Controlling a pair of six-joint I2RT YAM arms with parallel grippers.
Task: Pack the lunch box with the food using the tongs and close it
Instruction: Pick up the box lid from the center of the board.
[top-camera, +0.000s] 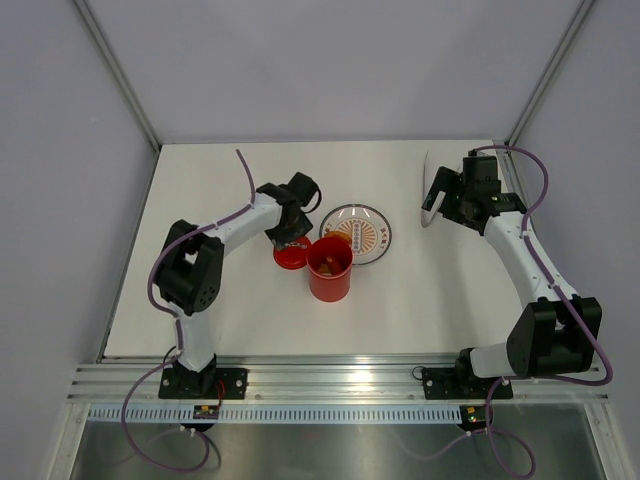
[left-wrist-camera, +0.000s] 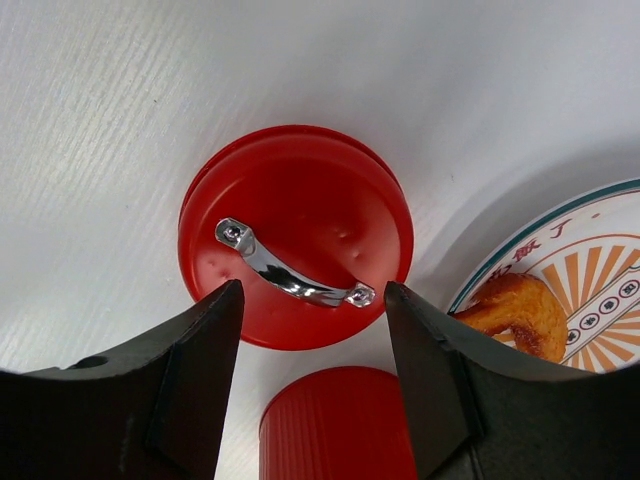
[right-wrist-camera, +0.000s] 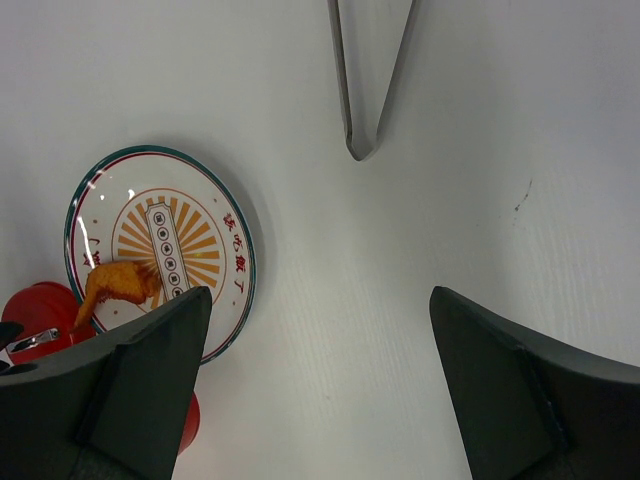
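Inside the lunch box (top-camera: 330, 287), food (top-camera: 329, 264) shows only from overhead.

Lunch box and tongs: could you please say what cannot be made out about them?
- Red cylindrical plastic tub: contents too small in the top view; cropped at the left wrist view's bottom edge.
- Flat round red lid: partly under the left claw from above.
- Slim grey metal tongs: tips cropped by the right wrist view's top edge.
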